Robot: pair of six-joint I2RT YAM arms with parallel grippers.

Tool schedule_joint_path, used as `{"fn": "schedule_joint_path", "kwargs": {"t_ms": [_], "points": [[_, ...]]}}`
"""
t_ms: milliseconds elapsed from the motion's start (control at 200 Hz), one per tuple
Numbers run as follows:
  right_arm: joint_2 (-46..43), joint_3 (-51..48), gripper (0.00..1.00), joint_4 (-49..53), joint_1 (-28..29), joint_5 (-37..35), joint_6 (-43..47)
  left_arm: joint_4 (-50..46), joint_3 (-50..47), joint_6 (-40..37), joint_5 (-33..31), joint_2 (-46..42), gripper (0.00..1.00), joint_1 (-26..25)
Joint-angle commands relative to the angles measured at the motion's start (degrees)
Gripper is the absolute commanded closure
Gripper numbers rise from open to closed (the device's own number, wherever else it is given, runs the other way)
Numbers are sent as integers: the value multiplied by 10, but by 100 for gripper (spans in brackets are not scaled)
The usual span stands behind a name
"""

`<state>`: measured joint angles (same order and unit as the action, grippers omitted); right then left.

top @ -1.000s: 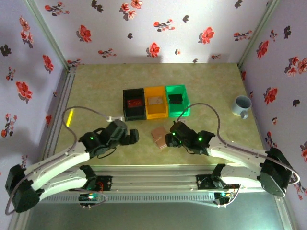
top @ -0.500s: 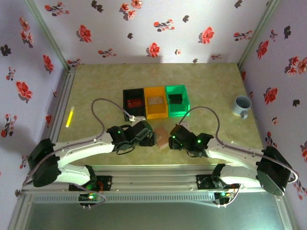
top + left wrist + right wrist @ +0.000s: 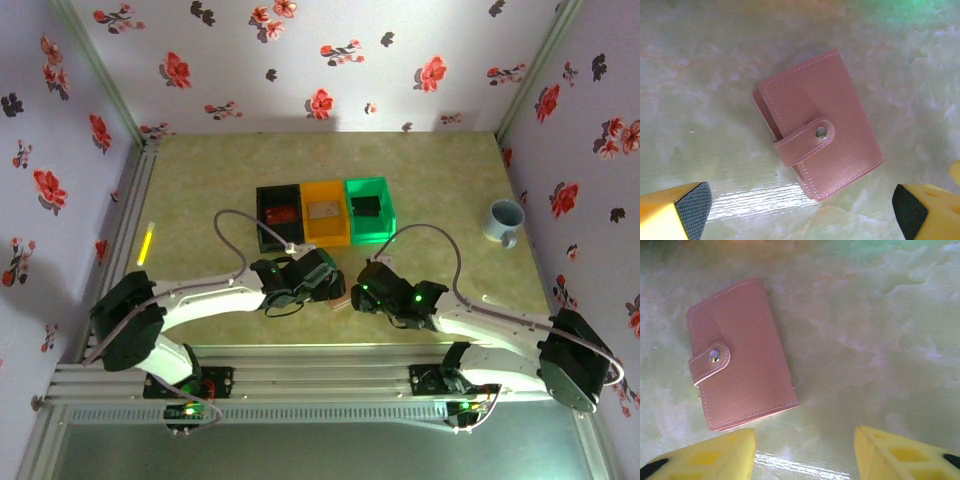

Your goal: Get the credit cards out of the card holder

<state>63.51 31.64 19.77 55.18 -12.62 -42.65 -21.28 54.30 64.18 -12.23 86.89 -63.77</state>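
Left gripper (image 3: 801,210) and right gripper (image 3: 802,460) hover, seemingly clear, over card holder (image 3: 817,125).

A: Where does the card holder (image 3: 817,125) lie?
B: Flat on the table (image 3: 200,180), just in front of a row of three bins, nearest the middle bin (image 3: 323,213).
A: And the arms?
B: The left gripper (image 3: 801,207) hangs over it, reaching in from the left. The right gripper (image 3: 805,460) sits just beside it on the right.
A: What else?
B: The left bin (image 3: 279,217) and right bin (image 3: 368,208) touch the middle one, with something lying in each. A mug (image 3: 505,220) stands well apart to the right, and a thin stick (image 3: 146,245) lies by the table's left edge.
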Motion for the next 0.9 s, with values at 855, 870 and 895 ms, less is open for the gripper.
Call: {"fn": "schedule_joint_path", "kwargs": {"t_ms": [855,870,895], "points": [[-37,-33,49,-19,5,19,-5,10,62,60,27,121,23,15],[-37,-34,49,-20,6,19,-5,10,62,59,28,123,23,15],[-36,-34,49,-20,5,19,-5,9,64,58,28,126,24,16]]}}
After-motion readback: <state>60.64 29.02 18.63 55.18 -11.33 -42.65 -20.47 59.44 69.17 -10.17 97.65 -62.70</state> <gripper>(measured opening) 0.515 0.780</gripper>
